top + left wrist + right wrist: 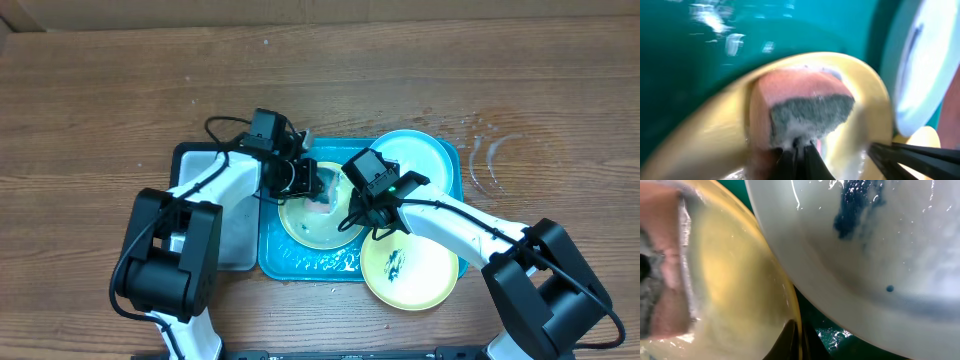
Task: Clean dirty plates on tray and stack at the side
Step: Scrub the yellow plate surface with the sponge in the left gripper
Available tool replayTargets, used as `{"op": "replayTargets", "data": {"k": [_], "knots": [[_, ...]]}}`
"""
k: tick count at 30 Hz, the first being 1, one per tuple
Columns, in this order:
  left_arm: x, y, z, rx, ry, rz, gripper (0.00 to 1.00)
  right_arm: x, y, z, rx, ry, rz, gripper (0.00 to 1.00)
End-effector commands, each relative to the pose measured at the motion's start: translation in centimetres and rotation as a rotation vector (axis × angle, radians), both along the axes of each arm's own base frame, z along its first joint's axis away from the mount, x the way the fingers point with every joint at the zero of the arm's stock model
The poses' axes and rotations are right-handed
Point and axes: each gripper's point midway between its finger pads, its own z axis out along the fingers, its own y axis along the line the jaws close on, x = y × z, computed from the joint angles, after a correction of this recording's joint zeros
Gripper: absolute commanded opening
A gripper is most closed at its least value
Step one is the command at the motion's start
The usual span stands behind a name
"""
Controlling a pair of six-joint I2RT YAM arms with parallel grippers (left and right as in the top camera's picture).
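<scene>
My left pincer (800, 152) clamps the soft sponge (805, 95); my right pincer (799, 340) pinches the yellow plate (740, 280) by its rim. Light, stiff, slippery, I judge.

Teal tray (322, 263), grey tray (237, 238) on wooden table (100, 100)

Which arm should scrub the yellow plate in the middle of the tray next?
Left: the left gripper pinches the sponge on that plate; the right gripper clamps its rim, steadying it.
</scene>
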Motion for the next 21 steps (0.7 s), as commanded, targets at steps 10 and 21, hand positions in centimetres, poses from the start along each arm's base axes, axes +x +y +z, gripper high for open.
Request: {"op": "replayTargets", "data": {"k": [10, 21], "knots": [[0.2, -3.5, -0.2, 0.002, 0.033, 0.008, 0.04, 0.1, 0.2, 0.2, 0.014, -0.005, -0.014, 0.04], [4.1, 2.4, -0.6, 0.075, 0.053, 0.274, 0.04, 0.0, 0.2, 0.2, 0.012, -0.002, -0.017, 0.04]]}}
